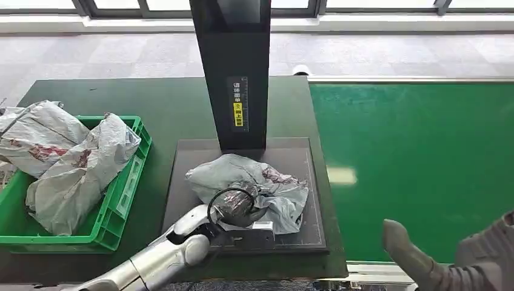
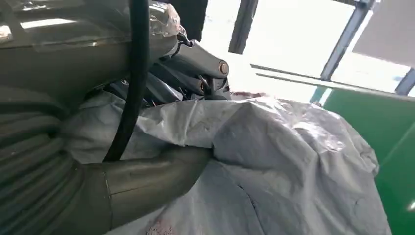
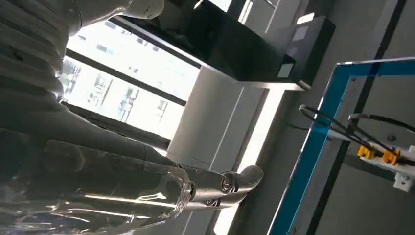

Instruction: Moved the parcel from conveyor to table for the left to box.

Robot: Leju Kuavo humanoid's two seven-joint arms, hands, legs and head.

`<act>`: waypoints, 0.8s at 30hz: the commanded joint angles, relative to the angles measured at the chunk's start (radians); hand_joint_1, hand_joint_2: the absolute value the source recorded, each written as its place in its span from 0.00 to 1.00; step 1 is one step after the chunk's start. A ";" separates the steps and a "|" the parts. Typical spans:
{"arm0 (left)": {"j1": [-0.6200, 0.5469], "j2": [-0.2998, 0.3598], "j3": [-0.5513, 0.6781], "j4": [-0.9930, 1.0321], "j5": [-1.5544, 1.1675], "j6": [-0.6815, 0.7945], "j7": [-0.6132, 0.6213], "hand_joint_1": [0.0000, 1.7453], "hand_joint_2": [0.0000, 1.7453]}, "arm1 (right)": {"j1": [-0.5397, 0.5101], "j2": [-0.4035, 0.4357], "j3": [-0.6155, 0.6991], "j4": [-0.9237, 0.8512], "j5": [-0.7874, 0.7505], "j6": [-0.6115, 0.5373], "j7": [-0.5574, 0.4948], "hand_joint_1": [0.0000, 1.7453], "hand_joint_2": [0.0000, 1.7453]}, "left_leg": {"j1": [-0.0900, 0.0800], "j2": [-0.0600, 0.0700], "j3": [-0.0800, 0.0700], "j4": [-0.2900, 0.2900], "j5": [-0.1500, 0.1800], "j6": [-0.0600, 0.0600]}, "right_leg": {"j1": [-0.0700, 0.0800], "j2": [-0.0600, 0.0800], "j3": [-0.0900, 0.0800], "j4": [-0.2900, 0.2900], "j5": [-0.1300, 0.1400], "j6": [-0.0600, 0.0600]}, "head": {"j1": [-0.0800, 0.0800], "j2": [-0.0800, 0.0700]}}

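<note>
A crumpled grey plastic parcel (image 1: 254,185) with dark red print lies on the black mat (image 1: 188,182) of the dark table, in front of the black post. My left hand (image 1: 238,209) reaches in from the lower left and grips the parcel's near side. In the left wrist view the thumb (image 2: 161,174) presses into the parcel (image 2: 293,166) from one side and the dark fingers (image 2: 195,63) lie over a fold from the other. My right hand (image 1: 433,260) hovers low over the near edge of the green conveyor (image 1: 418,163), holding nothing, fingers (image 3: 240,183) stretched out.
A green crate (image 1: 124,194) at the table's left holds several grey parcels (image 1: 73,170). A black post (image 1: 233,73) with a yellow label rises behind the mat. The conveyor belt beside the table carries nothing.
</note>
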 commanded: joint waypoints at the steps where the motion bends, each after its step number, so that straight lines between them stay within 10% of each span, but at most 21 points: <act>1: -0.019 0.063 0.028 0.006 0.010 0.003 -0.004 1.00 1.00 | -0.032 0.013 0.057 0.054 0.005 -0.010 -0.003 0.00 1.00 | 0.000 0.003 0.002 -0.002 0.000 0.000 | 0.000 0.003 0.001 -0.001 0.001 -0.001 | 0.000 0.000; 12: 0.085 0.193 0.542 -0.455 0.140 0.273 -0.105 1.00 1.00 | -0.025 -0.044 0.073 0.107 -0.052 -0.119 -0.040 0.00 1.00 | 0.001 0.006 0.001 -0.002 0.000 -0.001 | 0.001 0.007 -0.002 -0.001 0.002 -0.001 | 0.000 0.000; 24: 0.108 0.206 0.609 -0.564 0.158 0.298 -0.140 1.00 1.00 | -0.054 -0.008 0.049 0.100 -0.055 -0.082 -0.025 0.00 1.00 | 0.001 0.003 0.000 -0.001 0.000 -0.001 | 0.001 0.003 -0.001 0.000 0.001 -0.001 | 0.000 0.000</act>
